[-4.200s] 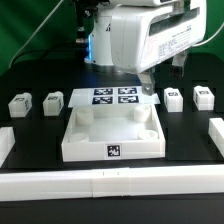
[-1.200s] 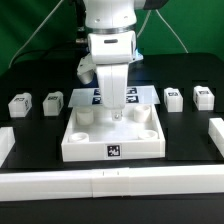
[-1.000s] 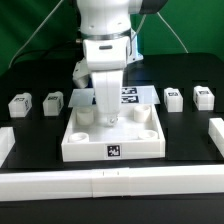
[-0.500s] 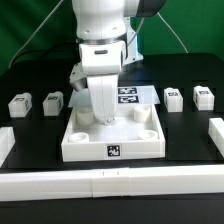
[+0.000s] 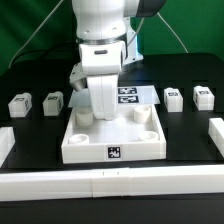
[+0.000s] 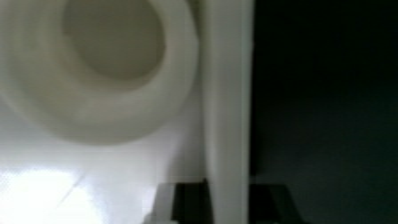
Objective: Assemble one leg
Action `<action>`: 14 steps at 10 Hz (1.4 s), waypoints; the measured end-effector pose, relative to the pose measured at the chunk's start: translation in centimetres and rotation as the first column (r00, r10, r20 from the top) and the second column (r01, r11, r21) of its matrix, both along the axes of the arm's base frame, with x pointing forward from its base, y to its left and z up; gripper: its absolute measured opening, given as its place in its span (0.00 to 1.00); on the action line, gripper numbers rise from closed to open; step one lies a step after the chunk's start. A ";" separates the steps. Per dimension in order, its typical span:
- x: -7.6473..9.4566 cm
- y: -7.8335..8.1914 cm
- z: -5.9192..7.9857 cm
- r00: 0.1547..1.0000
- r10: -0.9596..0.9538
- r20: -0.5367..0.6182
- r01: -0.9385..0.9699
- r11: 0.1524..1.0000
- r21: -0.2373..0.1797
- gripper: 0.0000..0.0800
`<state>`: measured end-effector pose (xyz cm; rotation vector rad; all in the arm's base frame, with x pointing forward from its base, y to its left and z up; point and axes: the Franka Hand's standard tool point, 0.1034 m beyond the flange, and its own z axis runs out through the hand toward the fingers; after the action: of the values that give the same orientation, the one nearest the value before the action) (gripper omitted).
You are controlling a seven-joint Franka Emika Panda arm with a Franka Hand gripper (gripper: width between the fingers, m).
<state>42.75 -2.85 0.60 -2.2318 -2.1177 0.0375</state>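
Four small white legs with tags lie on the black table: two at the exterior view's left (image 5: 19, 103) (image 5: 54, 101) and two at its right (image 5: 173, 98) (image 5: 203, 96). The large square white tray-like panel (image 5: 112, 149) sits in the middle. My gripper (image 5: 100, 116) reaches down onto its back wall beside the back-left corner socket (image 5: 84, 116). In the wrist view the wall (image 6: 224, 110) runs between my two dark fingers (image 6: 189, 205), which lie against both its sides, with the round socket (image 6: 111, 60) beside it. No leg is held.
The marker board (image 5: 128, 96) lies behind the panel, partly hidden by the arm. White rails border the table at the front (image 5: 110, 183), the exterior view's left (image 5: 4, 143) and its right (image 5: 216, 133).
The arm swung in from the exterior view's right and came down over the panel's back-left part. Over the last half second it has barely moved.
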 end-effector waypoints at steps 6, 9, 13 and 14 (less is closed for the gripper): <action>0.1 0.0 0.0 1.000 0.000 0.006 0.000 1.000 0.000 0.08; 0.6 1.5 0.0 0.999 0.029 0.025 -0.029 0.999 0.013 0.08; 3.1 6.9 0.4 0.998 0.033 0.050 -0.035 0.998 0.043 0.08; 3.6 7.8 0.2 0.999 0.016 0.052 -0.019 0.999 0.048 0.08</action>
<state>46.35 4.92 0.82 -2.2107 -2.1396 -0.0702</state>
